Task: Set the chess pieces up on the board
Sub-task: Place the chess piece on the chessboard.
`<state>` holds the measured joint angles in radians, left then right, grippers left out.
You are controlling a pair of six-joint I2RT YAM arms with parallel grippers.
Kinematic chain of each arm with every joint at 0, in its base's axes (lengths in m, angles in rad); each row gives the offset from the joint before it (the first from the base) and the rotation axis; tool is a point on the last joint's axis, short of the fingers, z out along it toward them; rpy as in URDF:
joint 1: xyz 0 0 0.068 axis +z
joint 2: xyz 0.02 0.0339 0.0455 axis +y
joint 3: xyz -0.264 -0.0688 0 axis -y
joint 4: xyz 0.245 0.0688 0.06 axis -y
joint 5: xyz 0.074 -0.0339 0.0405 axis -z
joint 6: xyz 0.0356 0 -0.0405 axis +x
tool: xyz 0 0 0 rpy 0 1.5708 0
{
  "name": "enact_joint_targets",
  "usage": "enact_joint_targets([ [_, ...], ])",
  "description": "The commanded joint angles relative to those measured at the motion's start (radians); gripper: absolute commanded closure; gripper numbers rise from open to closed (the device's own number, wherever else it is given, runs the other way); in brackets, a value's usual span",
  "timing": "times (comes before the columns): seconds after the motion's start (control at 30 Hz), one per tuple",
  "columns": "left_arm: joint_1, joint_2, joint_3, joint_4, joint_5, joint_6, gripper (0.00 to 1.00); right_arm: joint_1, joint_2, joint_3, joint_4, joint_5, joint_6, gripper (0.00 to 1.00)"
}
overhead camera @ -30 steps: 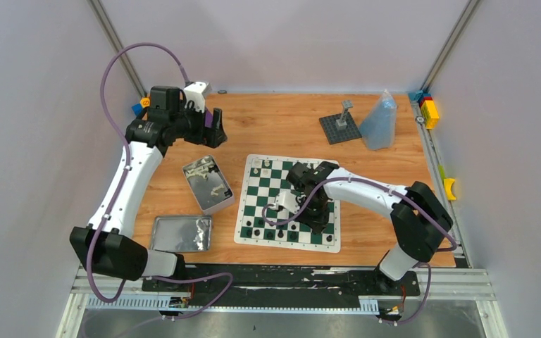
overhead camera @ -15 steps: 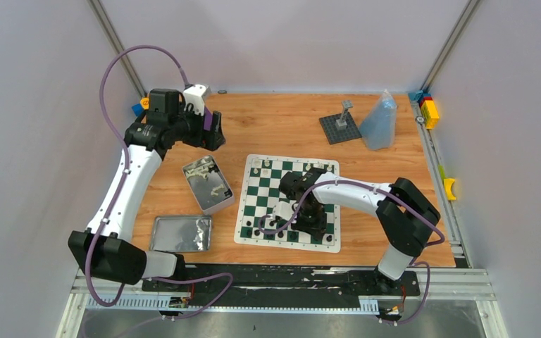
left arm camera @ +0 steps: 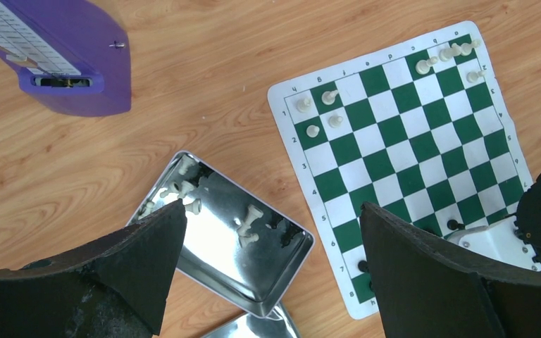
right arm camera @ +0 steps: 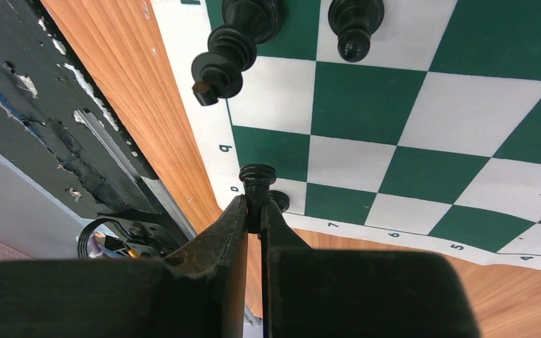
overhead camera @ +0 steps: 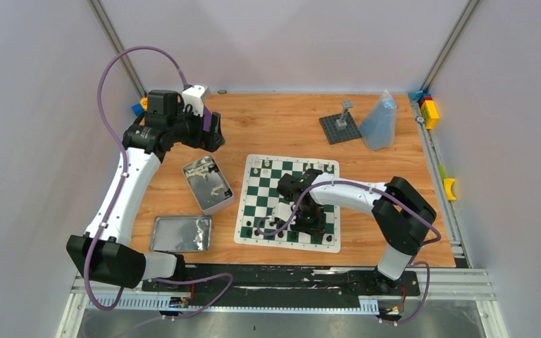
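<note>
Table: wooden [overhead camera: 289,127], grey walls around; board [overhead camera: 260,190] at centre.
Right arm: has drawn left across the board, toward its near edge.
Right gripper [right arm camera: 253,211]: jaws pinched on a black piece [right arm camera: 257,174], probably about to set it down.
Left gripper [left arm camera: 271,211]: jaws wide, empty.
Tin [left arm camera: 289,274]: left of board, white pieces [left arm camera: 250,222] unplaced.
Obstacles: black pieces [right arm camera: 225,53] standing nearby.

The board's [left arm camera: 292,128] white border carries digits 1, 2, 3 down one edge and small letters along another. The right wrist view shows 7, 6, 5, 4.
</note>
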<state>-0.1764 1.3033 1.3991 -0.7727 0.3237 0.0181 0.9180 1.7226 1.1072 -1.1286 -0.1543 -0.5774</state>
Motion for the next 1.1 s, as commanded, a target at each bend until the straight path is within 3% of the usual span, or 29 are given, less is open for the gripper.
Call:
enact_joint_targets([
  [0.0,-0.002,-0.034,-0.005,0.029,0.009,0.022,0.00,0.011,0.016,0.028,-0.004,0.024,0.011,0.98],
  [0.43,-0.002,-0.035,-0.008,0.029,0.008,0.025,0.00,0.018,0.037,0.025,0.009,0.042,0.014,0.93],
  [0.8,-0.002,-0.036,-0.010,0.030,0.005,0.027,0.00,0.027,0.035,0.029,0.013,0.037,0.025,0.74],
  [1.07,-0.002,-0.033,-0.014,0.032,0.000,0.031,0.00,0.028,0.013,0.041,0.010,0.022,0.029,0.66],
])
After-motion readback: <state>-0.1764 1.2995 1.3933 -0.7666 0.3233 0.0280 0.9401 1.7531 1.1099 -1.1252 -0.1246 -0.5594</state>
